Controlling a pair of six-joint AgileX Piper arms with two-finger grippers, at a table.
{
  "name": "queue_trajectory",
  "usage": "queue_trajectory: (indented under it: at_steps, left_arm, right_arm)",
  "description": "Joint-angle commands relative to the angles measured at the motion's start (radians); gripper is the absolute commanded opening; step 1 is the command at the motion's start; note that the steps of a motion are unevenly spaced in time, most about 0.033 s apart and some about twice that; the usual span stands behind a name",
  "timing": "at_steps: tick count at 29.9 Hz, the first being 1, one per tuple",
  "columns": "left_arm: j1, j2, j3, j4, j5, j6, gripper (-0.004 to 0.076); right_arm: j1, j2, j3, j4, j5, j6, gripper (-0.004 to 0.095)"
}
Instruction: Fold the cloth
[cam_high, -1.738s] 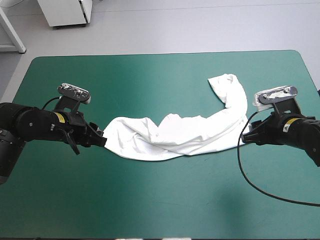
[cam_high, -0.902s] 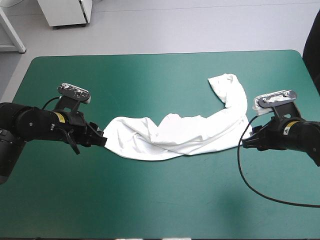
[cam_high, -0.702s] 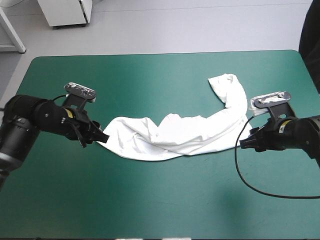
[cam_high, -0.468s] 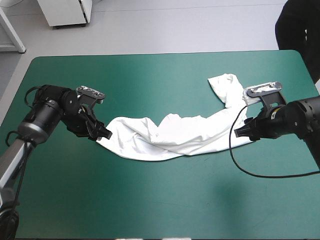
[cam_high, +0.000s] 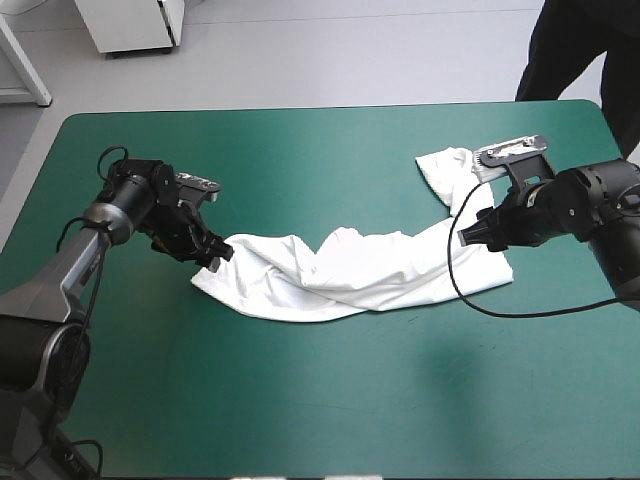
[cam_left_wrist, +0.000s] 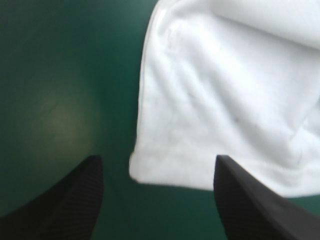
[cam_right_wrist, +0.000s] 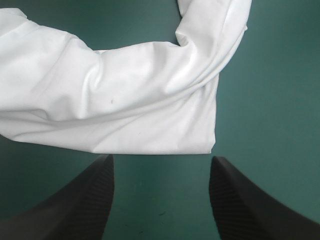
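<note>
T-shirt (cam_high: 350, 275) lies mid-counter (cam_high: 300, 400) as a long rumpled band, not yet folded. Its shape matches earlier. What differs is the arms: both now sit closer in and turned, higher up the shirt's ends than before.

Left claw (cam_high: 218, 257) is spread, with the shirt's left corner at its tips, not pinched. Right claw (cam_high: 468, 236) is spread too, the right end just ahead of it. Nothing is gripped, so fresh grasps are likely needed.

Long axis runs left to right across the middle of the counter. The right end hooks toward the far edge.
</note>
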Motion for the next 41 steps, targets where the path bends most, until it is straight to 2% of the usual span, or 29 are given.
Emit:
queue_trajectory:
  at_steps: [1, 10, 13, 14, 16, 20, 28, 32, 36, 41]
  left_arm:
    - [0.001, 0.037, -0.086, -0.029, -0.003, 0.002, 0.0471]
    - [0.001, 0.137, -0.112, -0.033, 0.045, 0.002, 0.0469]
    - [0.001, 0.142, -0.112, -0.038, 0.050, -0.011, 0.0421]
    - [0.001, 0.142, -0.112, -0.038, 0.053, -0.011, 0.0388]
    - [0.001, 0.142, -0.112, -0.048, 0.060, -0.011, 0.0272]
    - [0.001, 0.142, -0.112, -0.084, 0.066, 0.032, -0.0011]
    - [0.001, 0.142, -0.112, -0.132, 0.092, 0.039, -0.0022]
    - [0.001, 0.142, -0.112, -0.195, 0.099, 0.077, -0.0022]
    - [-0.001, 0.142, -0.112, -0.216, 0.100, 0.086, -0.0022]
    - [-0.001, 0.142, -0.112, -0.216, 0.101, 0.100, -0.0022]
  right_arm:
    - [-0.006, -0.013, -0.033, 0.001, -0.044, -0.012, 0.0541]
    - [-0.006, -0.011, -0.033, -0.001, -0.045, -0.016, 0.0541]
    - [-0.006, -0.011, -0.033, -0.001, -0.037, -0.016, 0.0541]
    - [-0.006, -0.011, -0.029, -0.003, -0.032, -0.016, 0.0541]
    - [-0.006, -0.007, -0.003, -0.021, -0.028, -0.016, 0.0541]
    - [-0.006, 0.008, 0.074, -0.081, -0.032, -0.004, 0.0541]
    - [-0.008, 0.148, 0.096, -0.088, -0.047, 0.031, 0.0540]
    - [-0.027, 0.248, 0.069, -0.130, -0.047, 0.061, 0.0541]
    - [-0.130, 0.340, 0.026, -0.034, -0.040, 0.065, 0.0541]
    - [-0.254, 0.396, -0.023, 0.134, -0.048, -0.030, 0.0541]
